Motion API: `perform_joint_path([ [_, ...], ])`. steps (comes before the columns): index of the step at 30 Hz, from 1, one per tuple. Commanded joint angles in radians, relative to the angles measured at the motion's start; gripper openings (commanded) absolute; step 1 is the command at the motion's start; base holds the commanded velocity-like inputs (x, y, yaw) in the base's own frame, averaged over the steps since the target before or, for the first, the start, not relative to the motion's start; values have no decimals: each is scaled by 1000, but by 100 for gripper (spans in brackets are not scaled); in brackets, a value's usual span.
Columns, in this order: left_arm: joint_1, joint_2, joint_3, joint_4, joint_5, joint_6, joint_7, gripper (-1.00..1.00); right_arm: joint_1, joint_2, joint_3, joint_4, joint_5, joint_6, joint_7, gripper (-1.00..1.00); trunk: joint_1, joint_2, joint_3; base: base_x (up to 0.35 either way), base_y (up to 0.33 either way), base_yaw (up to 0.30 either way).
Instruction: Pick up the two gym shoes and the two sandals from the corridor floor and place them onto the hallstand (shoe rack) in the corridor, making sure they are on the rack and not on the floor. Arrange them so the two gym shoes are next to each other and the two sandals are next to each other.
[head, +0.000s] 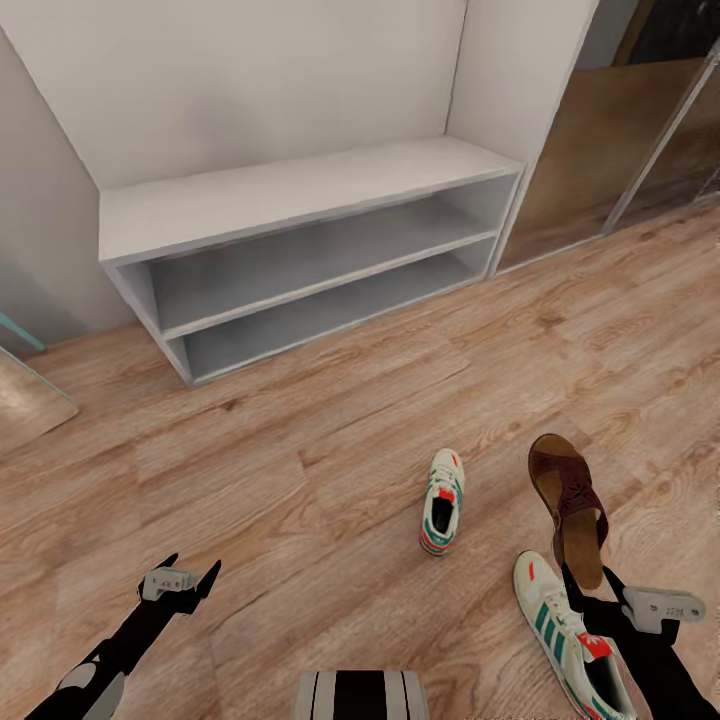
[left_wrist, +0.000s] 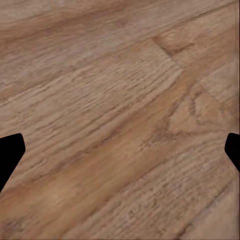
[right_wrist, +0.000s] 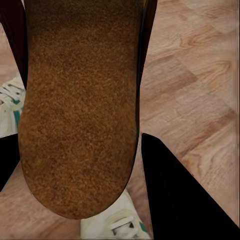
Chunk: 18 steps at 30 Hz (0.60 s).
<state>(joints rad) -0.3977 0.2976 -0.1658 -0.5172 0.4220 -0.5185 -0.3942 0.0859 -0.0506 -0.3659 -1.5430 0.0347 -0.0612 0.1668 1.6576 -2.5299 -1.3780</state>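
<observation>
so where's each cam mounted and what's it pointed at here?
Head: on the head, looking forward and down at the shoe rack, floor, both arms, left gripper.
Left wrist: by the left gripper, aimed at bare floor; fingertips at the edges.
Right wrist: by the right gripper, on the held sandal.
Shared: head and right wrist show the sandal and a sneaker.

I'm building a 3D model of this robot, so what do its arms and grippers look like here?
Both arms are black. The left gripper and right gripper each have two black, pointed, tapering fingers and a small pale-grey block mounted at the wrist. The left arm also has a light-grey rounded section lower down. No cables are visible.
</observation>
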Motion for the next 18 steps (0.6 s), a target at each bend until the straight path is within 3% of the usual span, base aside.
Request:
perform_joint_path([
  [1, 0, 0, 0, 0, 0, 0, 0, 100, 0, 0, 0, 0, -4, 1, 0, -100, 0, 0, 1, 0, 0, -212],
  [18, 0, 0, 0, 0, 0, 0, 0, 100, 0, 0, 0, 0, -4, 1, 0, -100, 0, 0, 22, 0, 0, -212],
])
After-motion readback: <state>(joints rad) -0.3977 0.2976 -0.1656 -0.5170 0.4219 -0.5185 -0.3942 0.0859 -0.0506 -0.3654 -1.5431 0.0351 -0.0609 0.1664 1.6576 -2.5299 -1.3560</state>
